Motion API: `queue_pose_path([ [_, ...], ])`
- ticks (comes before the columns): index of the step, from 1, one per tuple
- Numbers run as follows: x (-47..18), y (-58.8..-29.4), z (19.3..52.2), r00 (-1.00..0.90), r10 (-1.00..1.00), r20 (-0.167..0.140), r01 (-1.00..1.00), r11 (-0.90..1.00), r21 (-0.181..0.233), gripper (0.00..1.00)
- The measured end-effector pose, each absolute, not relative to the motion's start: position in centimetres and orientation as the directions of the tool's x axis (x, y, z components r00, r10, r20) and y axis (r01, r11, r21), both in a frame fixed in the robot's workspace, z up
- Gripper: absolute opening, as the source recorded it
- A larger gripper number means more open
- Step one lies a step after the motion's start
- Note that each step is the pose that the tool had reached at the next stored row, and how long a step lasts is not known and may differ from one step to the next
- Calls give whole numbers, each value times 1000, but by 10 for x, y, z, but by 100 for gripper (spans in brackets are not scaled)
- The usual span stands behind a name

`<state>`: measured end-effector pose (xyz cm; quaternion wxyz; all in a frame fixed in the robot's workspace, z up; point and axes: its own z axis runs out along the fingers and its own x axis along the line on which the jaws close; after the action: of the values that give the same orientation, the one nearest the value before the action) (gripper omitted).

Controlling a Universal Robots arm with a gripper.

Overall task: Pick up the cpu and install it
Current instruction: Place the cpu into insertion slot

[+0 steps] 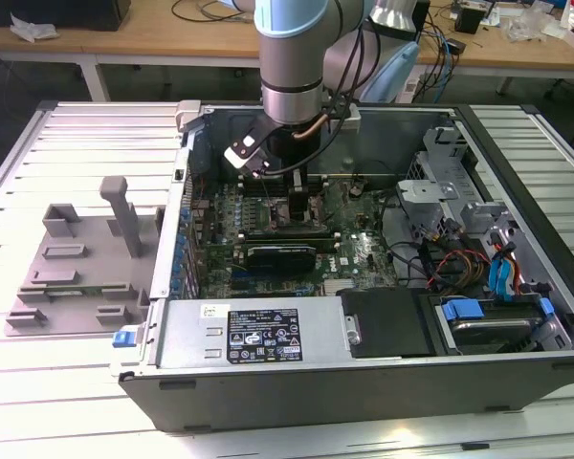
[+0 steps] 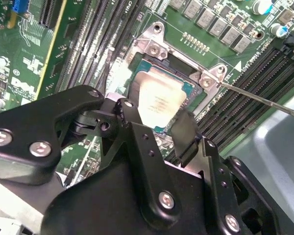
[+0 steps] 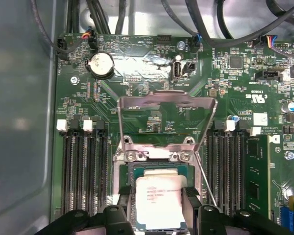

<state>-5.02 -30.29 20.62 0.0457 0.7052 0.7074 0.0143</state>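
The cpu [image 3: 159,196], a silver square chip with a thin dark rim, sits low in the open socket [image 3: 154,170] on the green motherboard; I cannot tell whether it is fully seated. My gripper [image 3: 158,208] stands straight over it, with one black finger [image 3: 126,210] against each of two opposite edges. In the second wrist view the cpu [image 2: 159,98] lies just beyond the fingertips [image 2: 186,129] of the gripper [image 2: 154,120], inside the metal socket frame [image 2: 154,46]. In the exterior view the gripper [image 1: 285,177] reaches down into the open computer case [image 1: 268,382].
The socket's metal load plate [image 3: 166,103] is raised, and its thin lever rod [image 2: 264,98] sticks out sideways. Memory slots [image 3: 83,171] flank the socket, and a coin battery [image 3: 100,64] and cables lie beyond. A grey plastic tray [image 1: 77,268] stands at the exterior view's left.
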Motion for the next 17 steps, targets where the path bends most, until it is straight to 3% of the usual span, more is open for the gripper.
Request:
queue_pose_path([
  [17,-50,-306,202,-1,999,-45,996,5,85,53],
])
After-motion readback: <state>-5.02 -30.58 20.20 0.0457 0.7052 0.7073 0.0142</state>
